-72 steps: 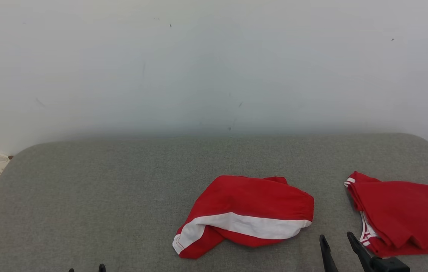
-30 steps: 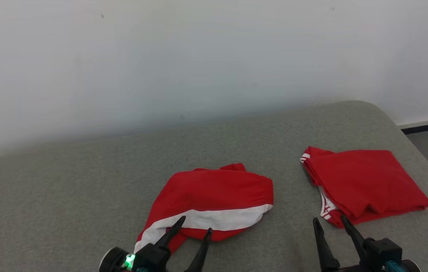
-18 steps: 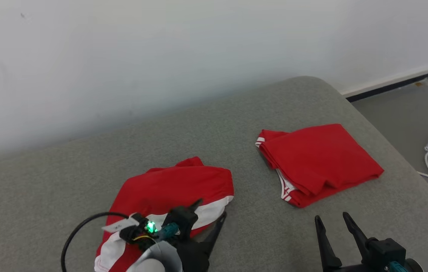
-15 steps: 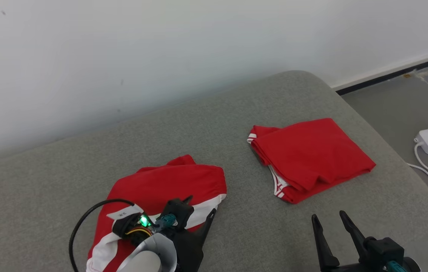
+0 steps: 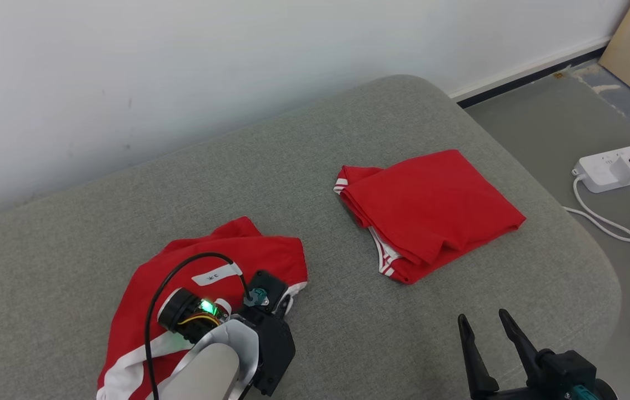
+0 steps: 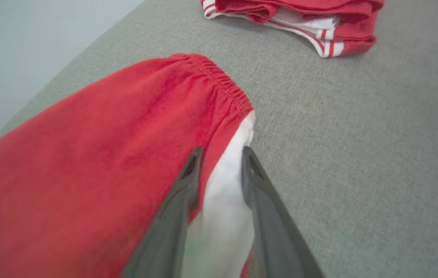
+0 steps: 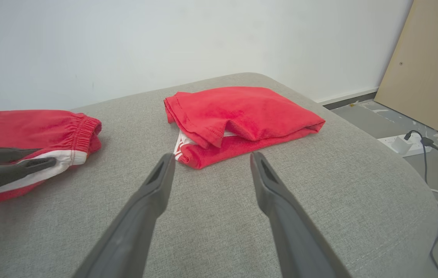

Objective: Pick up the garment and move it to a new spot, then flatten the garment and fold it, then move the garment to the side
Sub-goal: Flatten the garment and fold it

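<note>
We see left gripper (image 6: 221,150) fingers straddling the white stripe (image 6: 224,189) of crumpled red-and-white fabric shorts (image 6: 87,154) on grey cushion (image 5: 381,333); grip unclear. Right gripper (image 7: 212,155) fingers wide, empty.

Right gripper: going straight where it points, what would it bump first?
The right gripper would probably meet the near edge of the folded red cloth garment with white stripes, past some grey cushion; depth is unclear.

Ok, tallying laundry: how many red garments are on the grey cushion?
2. A crumpled red garment lies front left, its edge straddled by the left end effector; a folded red garment lies apart to its right. Others may lie unseen.
</note>
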You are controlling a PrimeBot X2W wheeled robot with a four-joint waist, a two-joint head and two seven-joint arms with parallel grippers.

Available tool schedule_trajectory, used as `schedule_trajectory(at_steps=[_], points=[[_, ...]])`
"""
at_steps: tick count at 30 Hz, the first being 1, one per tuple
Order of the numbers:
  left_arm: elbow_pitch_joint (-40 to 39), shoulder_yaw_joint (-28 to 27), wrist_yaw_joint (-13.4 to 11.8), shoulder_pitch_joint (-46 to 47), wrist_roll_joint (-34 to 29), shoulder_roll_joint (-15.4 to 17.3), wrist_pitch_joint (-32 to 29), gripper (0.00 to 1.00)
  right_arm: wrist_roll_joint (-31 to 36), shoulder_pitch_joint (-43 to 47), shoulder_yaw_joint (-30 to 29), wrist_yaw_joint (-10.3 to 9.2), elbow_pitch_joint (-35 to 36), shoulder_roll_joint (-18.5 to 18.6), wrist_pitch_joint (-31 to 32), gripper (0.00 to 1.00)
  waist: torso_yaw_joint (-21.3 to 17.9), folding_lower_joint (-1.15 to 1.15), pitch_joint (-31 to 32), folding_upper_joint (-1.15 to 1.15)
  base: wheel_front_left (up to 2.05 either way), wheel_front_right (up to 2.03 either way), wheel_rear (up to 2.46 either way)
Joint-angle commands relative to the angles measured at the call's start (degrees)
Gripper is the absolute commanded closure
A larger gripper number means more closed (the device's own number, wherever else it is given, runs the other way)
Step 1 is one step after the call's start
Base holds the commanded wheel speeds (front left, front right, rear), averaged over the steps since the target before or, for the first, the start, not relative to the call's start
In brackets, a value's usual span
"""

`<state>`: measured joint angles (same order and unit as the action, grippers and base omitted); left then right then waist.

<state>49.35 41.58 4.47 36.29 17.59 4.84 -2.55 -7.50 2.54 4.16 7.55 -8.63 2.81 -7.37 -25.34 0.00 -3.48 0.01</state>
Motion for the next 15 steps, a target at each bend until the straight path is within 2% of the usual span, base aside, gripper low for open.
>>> schedule_trajectory(at_steps=[1,8,15], points=[[1.49,0.48,-0.25,0.9,-0.36,-0.11,-0.56,1.0,-0.46,0.06,0.09,-0.15,-0.29,-0.05,-0.43,0.0,0.13,0.0,0.01,-0.01,0.0,0.0,0.0],[3.96,0.89,0.05,2.9,0.43,-0.82,1.44,1.0,0.03,-0.91,-0.39,-0.15,-0.91,-0.05,-0.6,0.0,1.31,0.0,0.61,-0.01,0.0,0.0,0.0],[-0.63,-1.33,0.92,6.3,4.55,-1.79,8.33,1.0,0.08,-0.55,-0.37,-0.15,-0.92,-0.04,-0.3,0.0,3.35,0.0,1.81,-0.01,0.0,0.0,0.0]])
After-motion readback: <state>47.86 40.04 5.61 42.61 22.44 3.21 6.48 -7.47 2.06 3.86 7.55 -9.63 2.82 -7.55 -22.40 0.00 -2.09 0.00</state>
